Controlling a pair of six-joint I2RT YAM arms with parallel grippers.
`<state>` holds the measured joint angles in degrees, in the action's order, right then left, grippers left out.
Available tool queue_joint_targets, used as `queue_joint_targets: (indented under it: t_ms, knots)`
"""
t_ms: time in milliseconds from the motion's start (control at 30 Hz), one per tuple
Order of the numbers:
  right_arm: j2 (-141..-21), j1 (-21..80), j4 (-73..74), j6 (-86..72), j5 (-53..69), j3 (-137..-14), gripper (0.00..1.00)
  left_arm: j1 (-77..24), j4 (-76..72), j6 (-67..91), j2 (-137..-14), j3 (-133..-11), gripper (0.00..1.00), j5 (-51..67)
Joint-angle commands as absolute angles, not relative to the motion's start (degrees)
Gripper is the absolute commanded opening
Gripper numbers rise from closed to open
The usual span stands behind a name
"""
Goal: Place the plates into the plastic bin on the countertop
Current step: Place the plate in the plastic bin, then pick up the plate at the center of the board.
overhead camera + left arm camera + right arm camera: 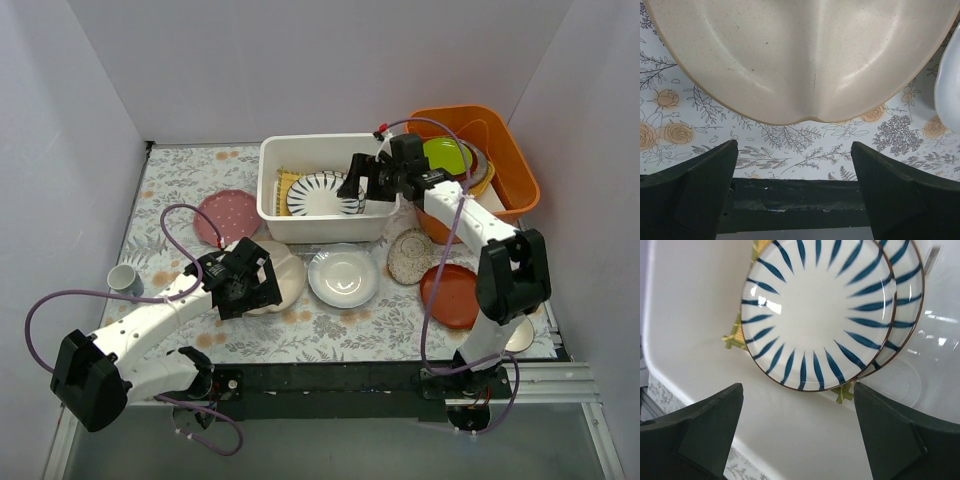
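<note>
Two white plates with dark-blue stripes (318, 193) lie overlapped inside the white plastic bin (320, 228), on a yellow mat (735, 337). My right gripper (355, 188) hangs open and empty above them; in the right wrist view the upper striped plate (815, 310) sits just beyond my right gripper (797, 410). My left gripper (250, 290) is open and empty at the near edge of the cream three-section plate (800, 55), over the printed countertop (790, 135). On the countertop also lie pink dotted (227, 215), glossy white (343, 276), beige lacy (410, 255) and red-brown (450, 295) plates.
An orange tub (505, 160) with lime-green and brown dishes (447, 155) stands at the back right, next to the bin. A small pale cup (123, 280) sits at the left edge. White walls close in three sides.
</note>
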<state>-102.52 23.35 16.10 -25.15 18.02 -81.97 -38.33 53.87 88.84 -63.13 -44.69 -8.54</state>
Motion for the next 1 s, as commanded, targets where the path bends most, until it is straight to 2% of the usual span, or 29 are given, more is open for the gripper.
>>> queue_joint_targets:
  t_ms: [0, 167, 267, 467, 667, 767, 833, 967]
  knots:
    - [-90.9, 22.32, 9.16, -21.01, 14.93, -78.59, 0.98, -38.14, 53.17, 88.24, -61.61, -44.74, 0.97, -8.26]
    - [-75.7, 22.32, -5.25, -20.22, 12.06, -68.13, 0.98, -38.14, 52.82, 87.98, -62.23, -45.0, 0.97, -8.17]
    - [-66.9, 22.24, -8.26, -21.43, 8.55, -61.27, 0.98, -38.14, 52.21, 87.54, -62.23, -45.26, 0.97, -7.74]
    - [-59.25, 22.24, 6.4, -24.44, 6.84, -61.44, 0.98, -38.14, 50.89, 86.57, -62.93, -46.49, 0.98, -7.12]
    - [-47.83, 22.32, 0.8, -19.78, 9.85, -50.21, 0.98, -38.14, 49.57, 85.96, -64.07, -47.9, 0.98, -6.24]
    - [-39.83, 22.32, 0.7, -20.29, 1.7, -45.18, 0.98, -38.14, 48.35, 85.43, -64.16, -48.43, 0.98, -4.93]
    - [-37.28, 22.32, 9.87, -22.67, -3.56, -46.31, 0.98, -38.14, 46.33, 84.64, -64.16, -48.78, 0.98, -3.09]
    - [-40.33, 22.15, 26.05, -21.62, -3.43, -51.94, 0.98, -38.23, 41.84, 82.8, -63.54, -49.39, 0.98, 1.13]
